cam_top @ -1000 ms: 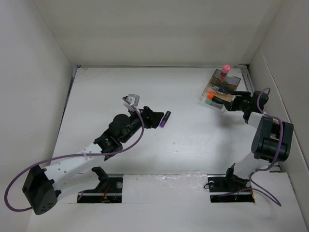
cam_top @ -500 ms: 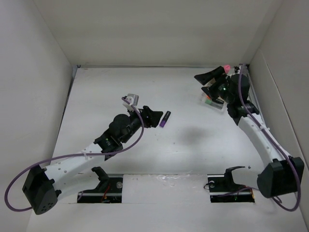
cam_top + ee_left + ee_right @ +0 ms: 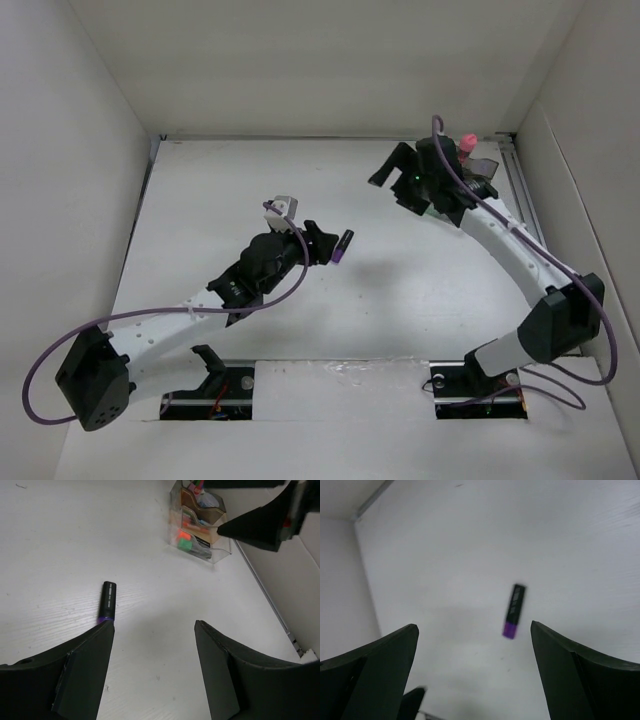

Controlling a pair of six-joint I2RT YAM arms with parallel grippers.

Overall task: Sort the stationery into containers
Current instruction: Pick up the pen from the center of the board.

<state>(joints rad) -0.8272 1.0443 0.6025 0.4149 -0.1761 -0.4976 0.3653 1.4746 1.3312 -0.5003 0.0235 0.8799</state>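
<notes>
**Left pincer** [image 3: 152, 625]: the jaws are spread wide with nothing between them. It sits well above the desk [image 3: 60, 540], about mid-width. The left wrist view shows both fingers [image 3: 82, 675] free of any load.

**Marker** [image 3: 108, 601]: short and black, purple at one end. It lies flat on the desk, alone. It appears just ahead of the tip of the finger on that view's left side, outside the gap between the jaws. The purple end points toward the pincer and the black end away. The finger is not in contact with the purple end. From the top view the marker [image 3: 344, 246] lies just to the right of the left pincer [image 3: 318, 243].

**Right pincer** [image 3: 392, 180]: the jaws are wide apart and hold nothing. The arm reaches toward the far right part of the desk. The pincer is between the organiser and the marker, near the former and well apart from the latter. The right wrist view is blurred. It looks between its fingers [image 3: 370, 675] at the marker [image 3: 514, 611] on bare desk [image 3: 445, 540].

**Organiser** [image 3: 205, 530]: translucent brown and stepped, standing near the far right corner of the desk. From the top view the organiser [image 3: 480, 172] is partly hidden behind the right arm.

- A pink-capped bottle [image 3: 466, 141] stands upright at its far end.
- An orange tip [image 3: 184, 534] and a green tip [image 3: 185, 544] show in the lower front steps.
- Other contents are too small to identify.
</notes>
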